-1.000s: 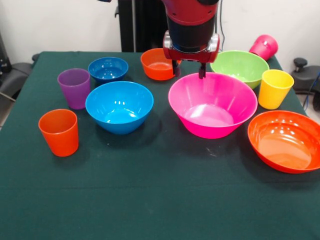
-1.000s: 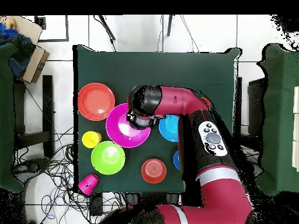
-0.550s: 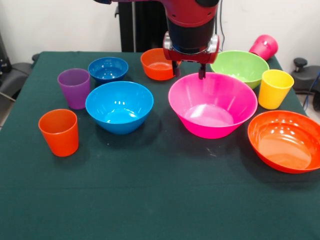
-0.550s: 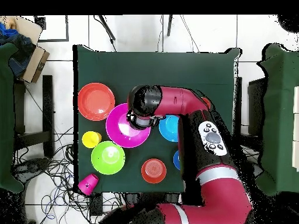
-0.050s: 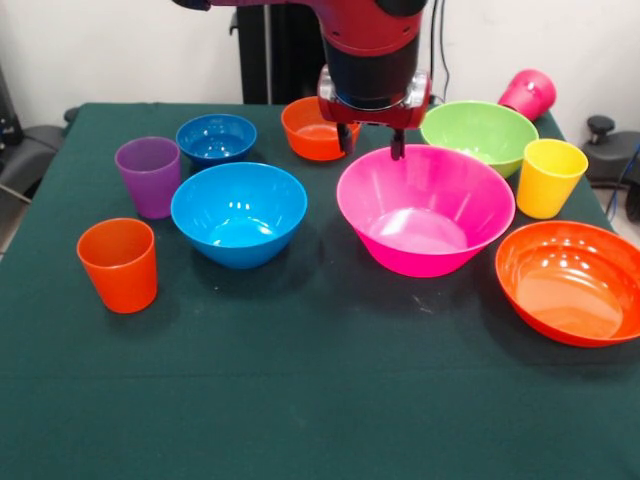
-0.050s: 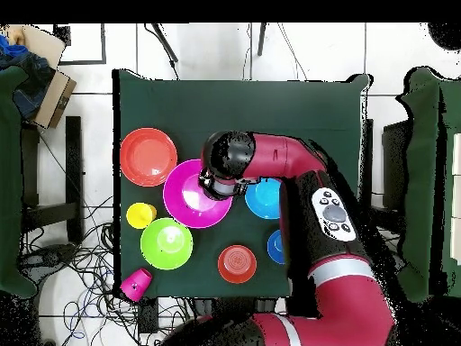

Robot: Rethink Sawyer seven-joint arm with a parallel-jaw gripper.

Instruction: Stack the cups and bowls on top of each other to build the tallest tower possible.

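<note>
The big pink bowl (image 5: 426, 208) is seen just right of the middle of the front view. It is standing upright on the dark green table (image 5: 300, 400), and nothing is inside it. The gripper (image 5: 369, 143) is held over the pink bowl's far rim, at the top middle of the picture. Its two thin fingers are spread apart, and nothing is held between them. One fingertip (image 5: 397, 152) is seen right at the pink rim.

Just behind the gripper, the small orange bowl (image 5: 313, 128) is found. To the right of it the lime green bowl (image 5: 479, 133) is placed, close behind the pink bowl. The yellow cup (image 5: 549, 177) is standing upright near the right side. The magenta cup (image 5: 529, 93) is lying tipped over at the upper right corner of the table. The large orange bowl (image 5: 572, 281) is seen at the lower right, close to the pink bowl.

Left of the pink bowl, the medium blue bowl (image 5: 239, 212) is set. Behind it, the small blue bowl (image 5: 216, 138) is seen at the upper left. The purple cup (image 5: 149, 176) is standing beside them, and the orange cup (image 5: 119, 264) is standing at the lower left.

Nothing is stacked yet. In the overhead view, the red arm (image 6: 279, 162) is stretched across the table, and the medium blue bowl is partly hidden by it.
</note>
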